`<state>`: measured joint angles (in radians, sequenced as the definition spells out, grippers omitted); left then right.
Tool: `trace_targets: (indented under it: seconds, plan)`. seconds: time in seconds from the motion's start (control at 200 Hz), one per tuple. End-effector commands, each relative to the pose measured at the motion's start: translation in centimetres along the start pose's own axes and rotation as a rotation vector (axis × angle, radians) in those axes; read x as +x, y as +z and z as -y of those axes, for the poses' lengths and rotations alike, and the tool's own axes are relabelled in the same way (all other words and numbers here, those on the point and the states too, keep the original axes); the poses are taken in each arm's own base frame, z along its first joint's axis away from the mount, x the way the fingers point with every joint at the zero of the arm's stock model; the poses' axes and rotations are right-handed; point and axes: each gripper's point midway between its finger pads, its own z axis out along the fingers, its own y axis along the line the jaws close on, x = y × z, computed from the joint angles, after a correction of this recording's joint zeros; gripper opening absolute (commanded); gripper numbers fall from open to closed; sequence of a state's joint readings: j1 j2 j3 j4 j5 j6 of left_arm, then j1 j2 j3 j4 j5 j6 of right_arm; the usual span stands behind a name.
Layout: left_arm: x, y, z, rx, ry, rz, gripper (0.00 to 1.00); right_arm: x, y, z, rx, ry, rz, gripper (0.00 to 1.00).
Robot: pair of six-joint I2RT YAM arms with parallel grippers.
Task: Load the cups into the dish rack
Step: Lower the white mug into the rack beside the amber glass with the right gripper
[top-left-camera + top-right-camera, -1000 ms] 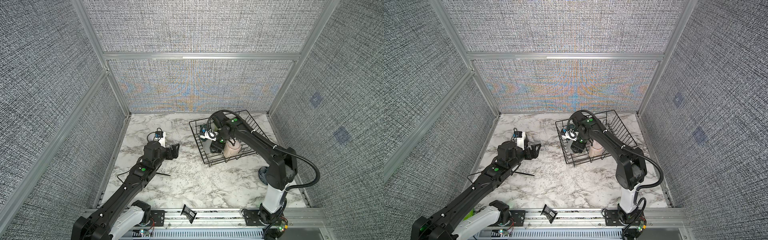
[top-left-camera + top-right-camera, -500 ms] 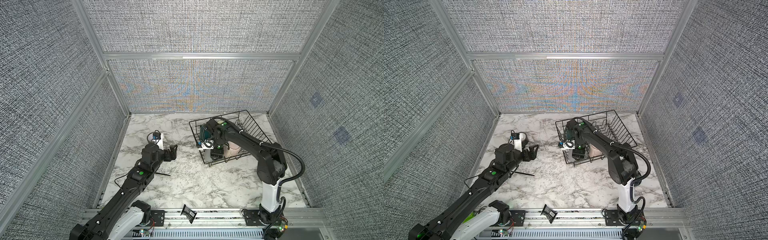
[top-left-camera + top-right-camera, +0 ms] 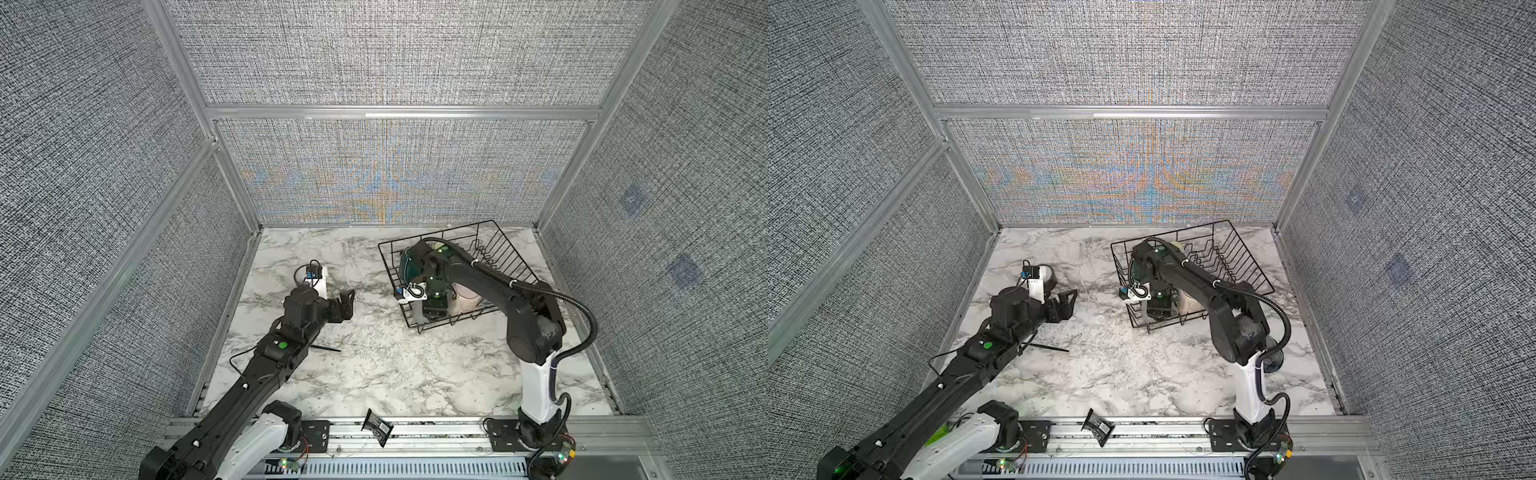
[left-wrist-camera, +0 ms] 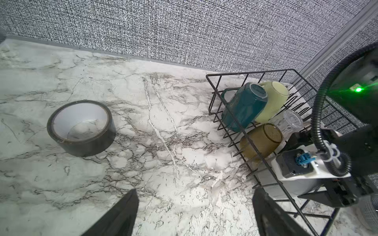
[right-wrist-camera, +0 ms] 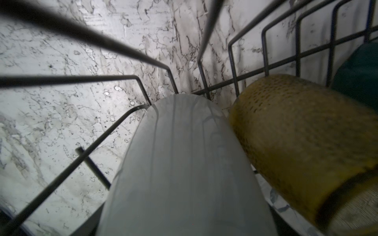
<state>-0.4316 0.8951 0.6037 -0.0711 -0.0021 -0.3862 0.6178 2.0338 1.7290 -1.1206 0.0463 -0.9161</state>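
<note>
Right hand [image 3: 432,311] grips the grey mug [image 5: 184,163], which lies in the dish rack's [image 3: 513,259] corner nearest the tabletop's middle (beside the amber tumbler [image 5: 296,143]), its long axis running straight ahead; left hand [image 3: 348,300] gapes, empty.

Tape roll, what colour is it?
The tape roll is black, white inside; best in the left wrist view.

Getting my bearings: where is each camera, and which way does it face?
Top views: high over front rail, looking down on left arm, right arm, dish rack.
Left wrist: faces black tape roll and rack; open left pincer shows.
Right wrist: inside rack, against grey mug; no pincer shows.
Wrist views share the amber glass tumbler.
</note>
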Motion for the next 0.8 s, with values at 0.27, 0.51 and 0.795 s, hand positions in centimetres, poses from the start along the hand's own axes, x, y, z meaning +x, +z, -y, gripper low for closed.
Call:
trace_targets:
  seconds: [0.27, 0.51, 0.795]
  plan:
    - [-0.9, -0.7, -0.1, -0.010, -0.018, 0.037, 0.88, 1.1, -0.6, -1.3, -0.038, 0.009, -0.041, 0.77]
    - [-0.4, -0.8, -0.3, -0.015, -0.041, 0.028, 0.88, 1.0, -0.7, -1.8, -0.072, 0.035, -0.044, 0.78]
    - [-0.3, -1.2, -0.7, -0.031, -0.054, 0.036, 0.88, 0.7, -0.7, -1.9, -0.083, 0.053, -0.032, 0.79]
